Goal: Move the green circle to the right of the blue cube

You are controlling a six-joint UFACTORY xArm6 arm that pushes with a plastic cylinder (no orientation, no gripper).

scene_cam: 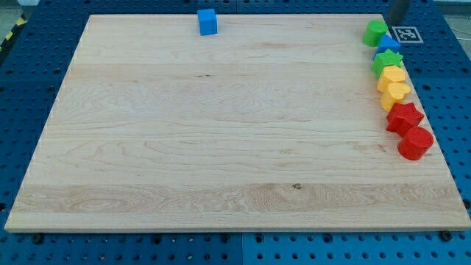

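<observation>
The green circle sits at the board's top right corner, at the head of a column of blocks along the right edge. The blue cube stands alone at the top edge, left of centre, far to the left of the green circle. My tip comes down from the view's top right corner and ends just right of and above the green circle, close to it; I cannot tell if it touches.
Below the green circle along the right edge lie a second blue block, a green star, two yellow blocks, and two red blocks. A black-and-white marker tag sits beside the wooden board.
</observation>
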